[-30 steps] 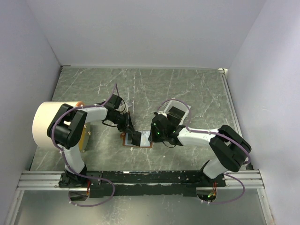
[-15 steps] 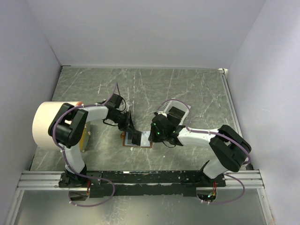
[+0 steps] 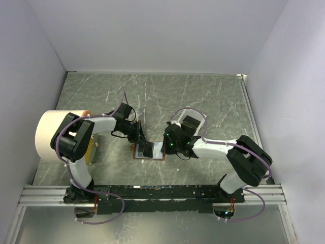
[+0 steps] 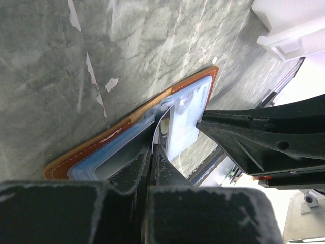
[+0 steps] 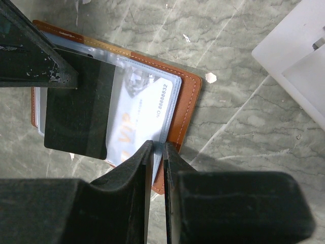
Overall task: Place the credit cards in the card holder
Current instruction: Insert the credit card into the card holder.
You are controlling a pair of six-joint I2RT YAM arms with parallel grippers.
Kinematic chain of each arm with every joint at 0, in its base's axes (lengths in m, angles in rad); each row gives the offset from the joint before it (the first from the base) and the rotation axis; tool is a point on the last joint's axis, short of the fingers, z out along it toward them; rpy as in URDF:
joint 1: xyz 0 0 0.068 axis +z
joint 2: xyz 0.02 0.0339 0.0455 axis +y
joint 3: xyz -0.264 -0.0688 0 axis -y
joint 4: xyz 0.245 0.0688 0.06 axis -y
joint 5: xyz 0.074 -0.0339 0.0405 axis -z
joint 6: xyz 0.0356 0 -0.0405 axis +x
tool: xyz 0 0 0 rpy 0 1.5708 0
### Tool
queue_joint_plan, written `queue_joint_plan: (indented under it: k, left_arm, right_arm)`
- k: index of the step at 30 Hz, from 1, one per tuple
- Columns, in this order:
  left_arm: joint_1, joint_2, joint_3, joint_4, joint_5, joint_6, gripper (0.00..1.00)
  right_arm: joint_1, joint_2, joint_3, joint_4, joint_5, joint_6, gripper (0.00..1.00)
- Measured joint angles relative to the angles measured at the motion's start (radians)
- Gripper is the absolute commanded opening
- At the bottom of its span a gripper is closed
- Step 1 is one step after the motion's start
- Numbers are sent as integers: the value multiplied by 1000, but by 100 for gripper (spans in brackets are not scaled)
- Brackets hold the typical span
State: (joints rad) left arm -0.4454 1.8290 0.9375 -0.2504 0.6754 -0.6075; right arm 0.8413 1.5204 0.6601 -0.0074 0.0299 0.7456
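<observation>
The brown card holder (image 3: 152, 159) lies open between the arms, its light-blue lining up. In the right wrist view the holder (image 5: 186, 104) has a white VIP card (image 5: 144, 109) under a clear pocket. My left gripper (image 3: 138, 138) is shut on a dark credit card (image 3: 145, 149), held over the holder's left half; the card (image 5: 76, 117) overlaps the pocket. In the left wrist view my left gripper (image 4: 154, 145) pinches it edge-on above the holder (image 4: 91, 148). My right gripper (image 3: 163, 149) is shut on the edge of the holder's clear pocket (image 5: 158, 150).
A white tray (image 3: 191, 122) stands just behind the right gripper and shows in the right wrist view (image 5: 299, 56). A large cream cylinder (image 3: 50, 134) sits at the far left, with a tan flat thing (image 3: 92, 151) beside the left arm.
The left gripper with the dark card has shifted very slightly over the holder. The right gripper has kept its hold.
</observation>
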Motion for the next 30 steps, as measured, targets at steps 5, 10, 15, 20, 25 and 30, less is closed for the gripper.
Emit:
queue_joint_plan:
  k: [5, 10, 15, 20, 25, 30]
  left_arm:
    - [-6, -13, -17, 26, -16, -15, 7]
    - [-17, -14, -19, 48, -27, -26, 7]
    - [-22, -26, -28, 61, -43, -26, 7]
    - [-27, -30, -28, 66, -52, 9, 7]
    - [-36, -40, -27, 68, -67, 58, 7]
    - [-62, -43, 20, 26, -113, 132, 7]
  right_arm:
    - [0, 0, 0, 1, 0, 0, 13]
    - [0, 0, 0, 2, 0, 2, 13]
    - [0, 0, 0, 2, -1, 2, 13]
    - [0, 0, 0, 2, -4, 2, 13]
    - [0, 1, 0, 3, -4, 2, 13]
    - [-1, 3, 0, 9, -4, 2, 13]
